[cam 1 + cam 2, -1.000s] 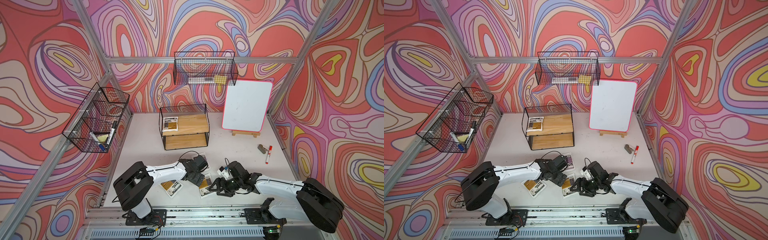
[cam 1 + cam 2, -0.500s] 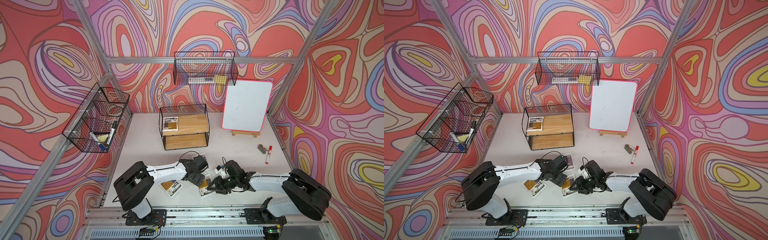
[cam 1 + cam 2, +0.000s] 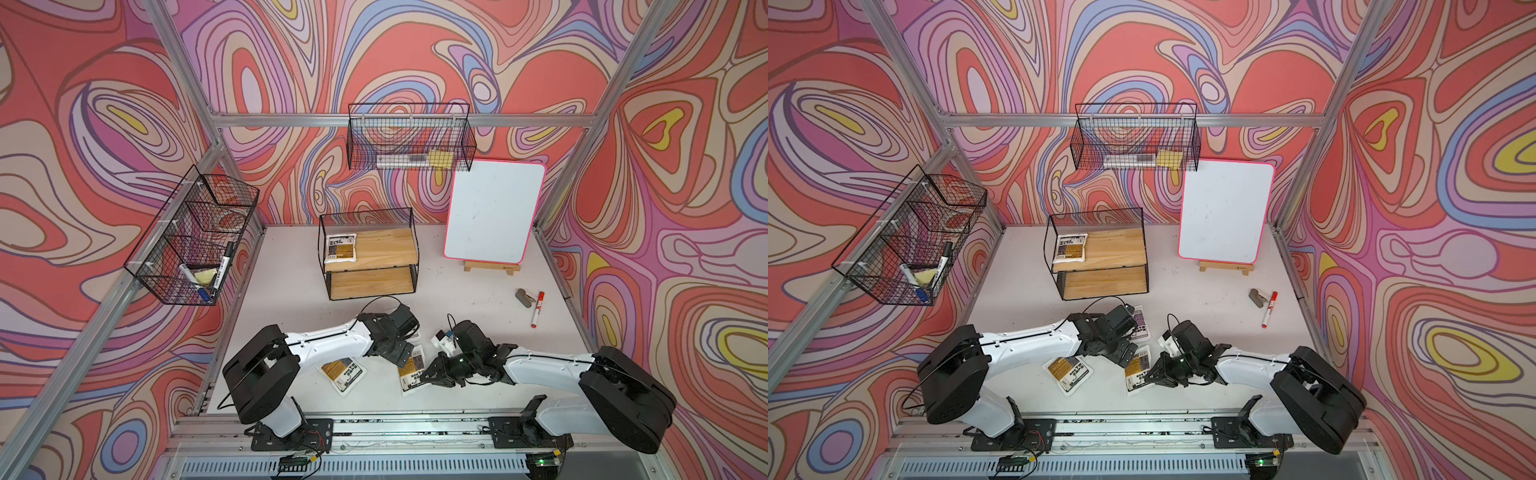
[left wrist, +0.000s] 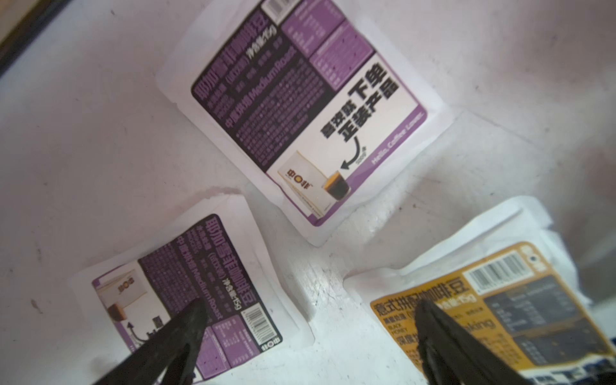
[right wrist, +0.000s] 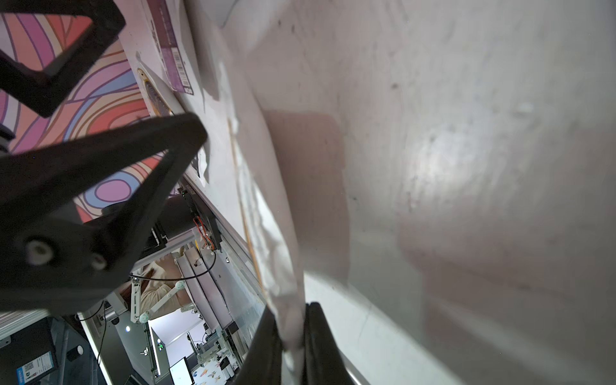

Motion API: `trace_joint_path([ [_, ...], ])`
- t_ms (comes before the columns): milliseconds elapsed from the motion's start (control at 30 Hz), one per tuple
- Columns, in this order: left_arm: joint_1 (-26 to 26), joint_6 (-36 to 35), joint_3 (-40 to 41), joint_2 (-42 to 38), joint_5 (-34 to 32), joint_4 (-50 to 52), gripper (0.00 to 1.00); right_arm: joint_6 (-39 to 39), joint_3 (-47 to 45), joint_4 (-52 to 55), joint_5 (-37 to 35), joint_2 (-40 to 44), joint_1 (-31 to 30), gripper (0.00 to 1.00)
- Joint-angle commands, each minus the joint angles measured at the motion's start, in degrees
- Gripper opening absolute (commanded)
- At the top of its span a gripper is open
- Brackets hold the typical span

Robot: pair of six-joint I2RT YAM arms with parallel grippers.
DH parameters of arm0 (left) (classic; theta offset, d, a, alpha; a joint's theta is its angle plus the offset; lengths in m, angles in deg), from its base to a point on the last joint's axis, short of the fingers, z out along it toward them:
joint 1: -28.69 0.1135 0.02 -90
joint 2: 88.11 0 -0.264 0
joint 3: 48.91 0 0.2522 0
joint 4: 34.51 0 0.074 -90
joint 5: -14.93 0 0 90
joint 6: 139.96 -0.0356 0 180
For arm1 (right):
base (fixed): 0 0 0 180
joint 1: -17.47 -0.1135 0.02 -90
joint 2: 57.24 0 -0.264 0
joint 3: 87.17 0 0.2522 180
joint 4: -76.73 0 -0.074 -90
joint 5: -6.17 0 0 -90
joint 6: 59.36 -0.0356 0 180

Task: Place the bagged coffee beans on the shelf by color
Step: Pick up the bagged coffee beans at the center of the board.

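The shelf point(image 3: 368, 253) stands at the back middle of the table, with one orange coffee bag point(image 3: 340, 247) on its top board. A second orange bag point(image 3: 343, 372) lies flat near the front. My right gripper point(image 5: 293, 333) is shut on the white edge of a third orange bag point(image 3: 410, 370), which still rests on the table. My left gripper point(image 4: 310, 310) hangs open just above the table, between a purple bag point(image 4: 186, 293) and that orange bag point(image 4: 500, 310). Another purple bag point(image 4: 300, 110) lies beyond, apart from the fingers.
A whiteboard on a wooden easel point(image 3: 494, 216) stands at the back right. A red marker point(image 3: 537, 309) and a grey eraser point(image 3: 523, 298) lie in front of it. Wire baskets hang on the back wall point(image 3: 409, 141) and the left wall point(image 3: 195, 237).
My right gripper has closed from wide open onto the edge of the orange bag. The left arm has moved slightly.
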Motion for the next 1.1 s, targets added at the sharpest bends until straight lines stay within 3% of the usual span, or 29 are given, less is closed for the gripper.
trace_joint_path([
  [0,-0.34,0.63,-3.27,-2.79,-1.1,3.87,0.99,0.68,0.15,4.18,-1.03,2.59,-0.3,0.13],
  [533,2.5,-2.83,-18.11,-8.48,-9.7,11.01,0.99,1.32,8.35,17.49,-1.85,12.03,-0.3,0.08],
  [1067,13.04,-0.56,-21.3,-16.31,-13.34,13.74,0.99,7.4,30.56,22.02,-1.98,3.48,-0.32,0.08],
])
